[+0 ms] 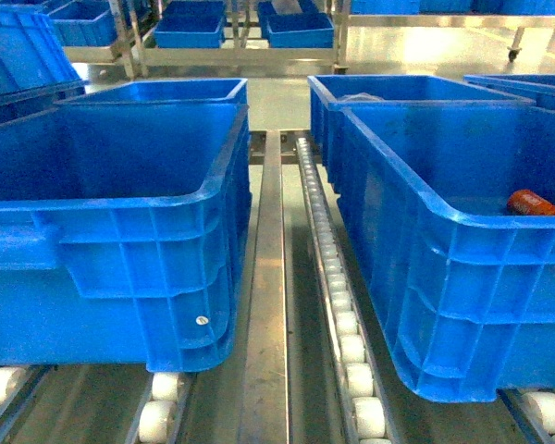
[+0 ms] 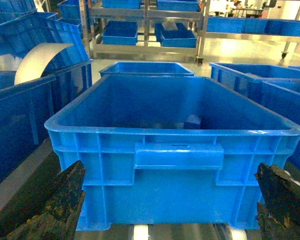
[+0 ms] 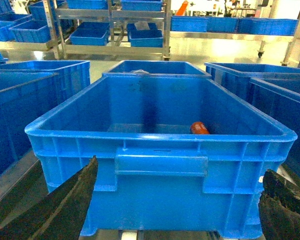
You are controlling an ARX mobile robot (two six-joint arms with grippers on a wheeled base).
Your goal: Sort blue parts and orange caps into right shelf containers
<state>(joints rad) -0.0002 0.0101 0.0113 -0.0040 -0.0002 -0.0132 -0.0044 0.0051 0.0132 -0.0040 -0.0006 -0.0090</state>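
several blue bins (image 1: 111, 231) sit on the steel roller shelf (image 1: 264, 305).

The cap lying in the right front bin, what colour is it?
Orange. The cap shows best in the right wrist view, lying on the bin floor.
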